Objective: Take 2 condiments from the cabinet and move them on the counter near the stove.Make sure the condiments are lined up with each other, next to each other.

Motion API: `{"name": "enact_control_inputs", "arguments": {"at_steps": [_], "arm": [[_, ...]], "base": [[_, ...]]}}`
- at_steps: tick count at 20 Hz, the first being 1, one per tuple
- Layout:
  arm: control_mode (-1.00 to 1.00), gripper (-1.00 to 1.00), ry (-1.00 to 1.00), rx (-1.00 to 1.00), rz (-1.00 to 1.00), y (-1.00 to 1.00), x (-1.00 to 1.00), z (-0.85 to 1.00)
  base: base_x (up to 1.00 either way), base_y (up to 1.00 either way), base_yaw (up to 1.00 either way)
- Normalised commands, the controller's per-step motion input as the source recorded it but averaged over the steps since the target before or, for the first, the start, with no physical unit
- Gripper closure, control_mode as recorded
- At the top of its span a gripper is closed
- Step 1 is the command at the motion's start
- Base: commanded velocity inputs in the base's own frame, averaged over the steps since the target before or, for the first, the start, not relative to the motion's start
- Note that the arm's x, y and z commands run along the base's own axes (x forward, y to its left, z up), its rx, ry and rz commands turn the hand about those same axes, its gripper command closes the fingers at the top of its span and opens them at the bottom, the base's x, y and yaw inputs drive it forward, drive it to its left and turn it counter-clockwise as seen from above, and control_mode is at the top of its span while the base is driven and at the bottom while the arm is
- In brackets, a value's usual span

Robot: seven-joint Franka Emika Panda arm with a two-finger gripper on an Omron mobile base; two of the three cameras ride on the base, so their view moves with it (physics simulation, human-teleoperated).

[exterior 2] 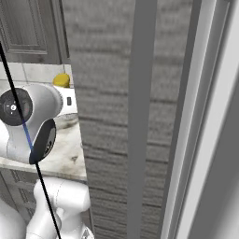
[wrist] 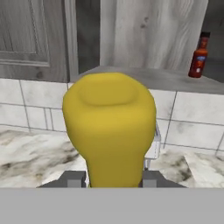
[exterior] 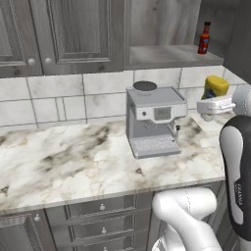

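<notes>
Above the bench (exterior: 73,162), at the 3 o'clock edge of the left base view, the gripper (exterior: 212,105) holds the yellow bottle (exterior: 215,87) in the air, in front of the tiled wall. Its jaws are clamped on the bottle's lower part, and the bottle's broad rounded end points up and away from the hand. In the hand view the yellow bottle (wrist: 109,127) takes up the middle, with the two grey finger pads (wrist: 73,178) pressed against it at 7 and 5 o'clock. In the right base view a bit of the yellow bottle (exterior 2: 61,80) peeks out at 10 o'clock, just above the white arm, beside a tall grey panel.

The red sauce bottle (exterior: 204,38) stands upright on the cabinet shelf (exterior: 166,55), at 1 o'clock in the left base view, near the shelf's right end. The hand view shows the same red sauce bottle (wrist: 199,54) at 2 o'clock, upright on the shelf (wrist: 175,81) and well apart from the yellow one.

A silver coffee machine (exterior: 153,121) sits on the bench near the middle of the left base view, to the 9 o'clock side of the gripper and below the shelf. Closed cabinet doors (exterior: 73,34) with round knobs hang at 11 o'clock, and grey drawers (exterior: 100,223) run under the bench edge at 6 o'clock.
</notes>
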Motion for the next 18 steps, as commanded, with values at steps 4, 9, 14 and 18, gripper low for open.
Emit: {"name": "enact_control_inputs", "arguments": {"at_steps": [4, 9, 14, 18], "arm": [[-1.0, 1.0, 0.03, 0.0, 0.0, 0.17, 0.0, 0.0], [-1.0, 1.0, 0.01, 0.0, 0.0, 0.02, 0.03, -0.13], [1.0, 1.0, 0.03, 0.0, 0.0, 0.0, 0.01, -0.09], [1.0, 1.0, 0.0, 0.0, 0.0, 0.0, 0.0, 0.0]], "base": [[0.0, 0.0, 0.0], [0.0, 0.0, 0.0], [-0.05, 0.0, 0.0], [-0.84, 0.04, 0.0]]}}
